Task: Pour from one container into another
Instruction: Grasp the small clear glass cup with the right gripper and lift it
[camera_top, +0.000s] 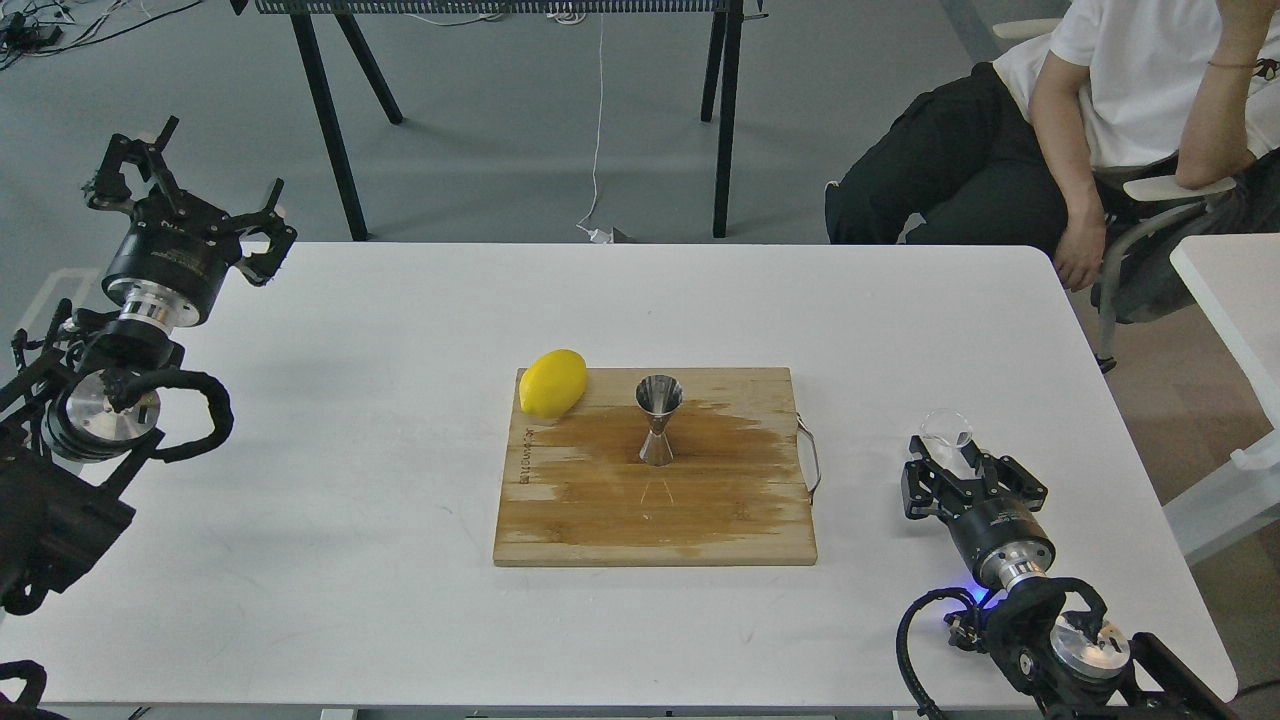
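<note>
**Trainee:** What am I looking at on the board?

**Operator:** The steel jigger (658, 420), upright near the middle of the wooden cutting board (655, 510). It reads as two polished cones joined at a narrow waist; I can see into the open upper cone, which mirrors the room darkly. A dark wet-looking stain spreads across the wood around its base. The lemon (552, 383) lies at the board's far-left corner, well apart from the jigger.

**Trainee:** And the glass cup?

**Operator:** The clear glass cup (947, 428) is on my right side, well to the right of the board, over the white table (350, 560). It is colourless and nearly vanishes against the tabletop; only the rim and a faint wall outline show. I cannot tell whether it holds any liquid.

**Trainee:** Gripper states?

**Operator:** My right gripper (960, 470) has its fingers set on either side of the cup's lower part, apparently closed around it, with the rim standing above them. My left gripper (185, 190) hangs over the table's far-left edge, fingers spread wide, holding nothing.

**Trainee:** Anything beyond the table?

**Operator:** A seated person (1100, 110) in a white shirt, at the far right.
</note>
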